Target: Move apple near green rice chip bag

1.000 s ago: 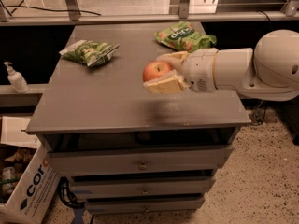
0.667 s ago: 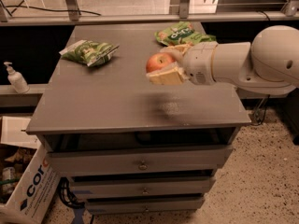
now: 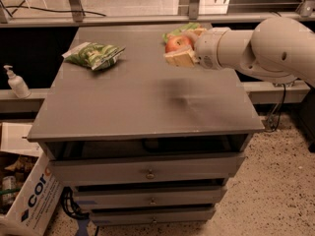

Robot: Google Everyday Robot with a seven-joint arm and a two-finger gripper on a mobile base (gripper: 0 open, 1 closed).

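The red-orange apple point(image 3: 176, 44) is held in my gripper point(image 3: 179, 50), whose tan fingers point(image 3: 178, 58) are shut on it above the back right of the grey cabinet top point(image 3: 142, 102). The white arm reaches in from the right. The lime-green rice chip bag point(image 3: 179, 31) lies just behind the apple at the far right of the top, mostly hidden by the apple and gripper. The apple is close in front of it.
A darker green-and-white bag point(image 3: 93, 54) lies at the back left of the top. A soap dispenser point(image 3: 16, 82) stands on a ledge to the left. A cardboard box point(image 3: 27, 200) sits on the floor at lower left. Drawers point(image 3: 147, 171) are below the top.
My gripper has carried the apple back toward the lime-green bag, which it now partly covers.
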